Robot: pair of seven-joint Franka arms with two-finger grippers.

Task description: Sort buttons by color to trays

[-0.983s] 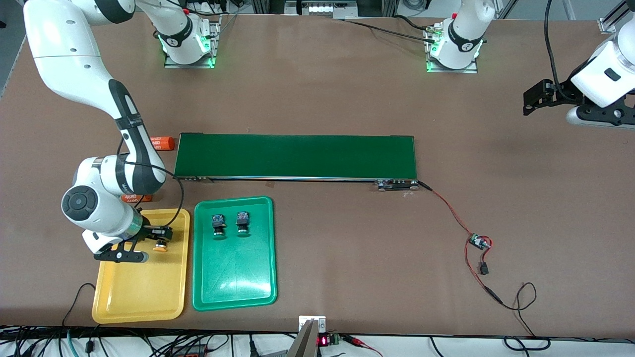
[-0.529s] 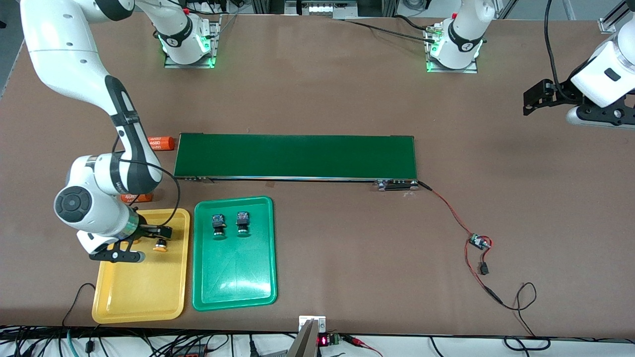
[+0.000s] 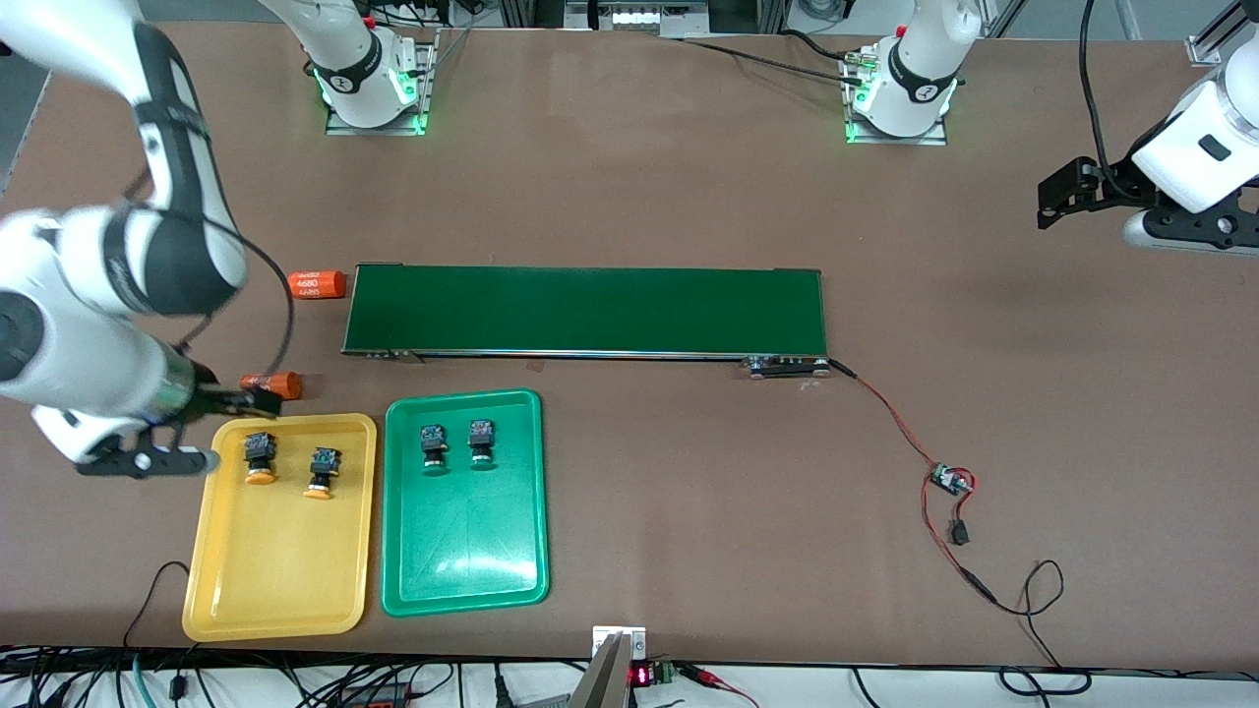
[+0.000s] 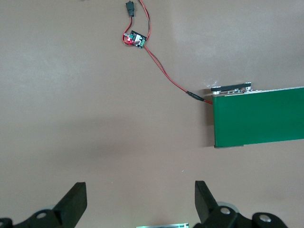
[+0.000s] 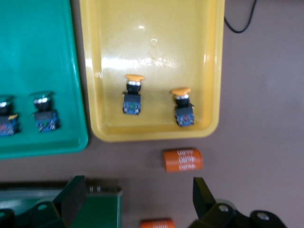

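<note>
Two yellow buttons (image 3: 260, 458) (image 3: 321, 471) sit side by side in the yellow tray (image 3: 280, 600), and we see two green buttons (image 3: 433, 445) (image 3: 480, 442) paired in the green tray (image 3: 462, 551) beside it, both trays near the table's front edge toward the right arm's end. We've got the right gripper (image 3: 209, 433) up in the air over the yellow tray's outer corner, jaws spread wide, nothing between them. An orange cylinder (image 3: 271, 384) lies just off that tray's rim, a second one (image 3: 318, 284) by the end of the conveyor (image 3: 585, 311). We find the left gripper (image 4: 140, 199) waiting over bare tabletop at the left arm's end, wide open and empty.
</note>
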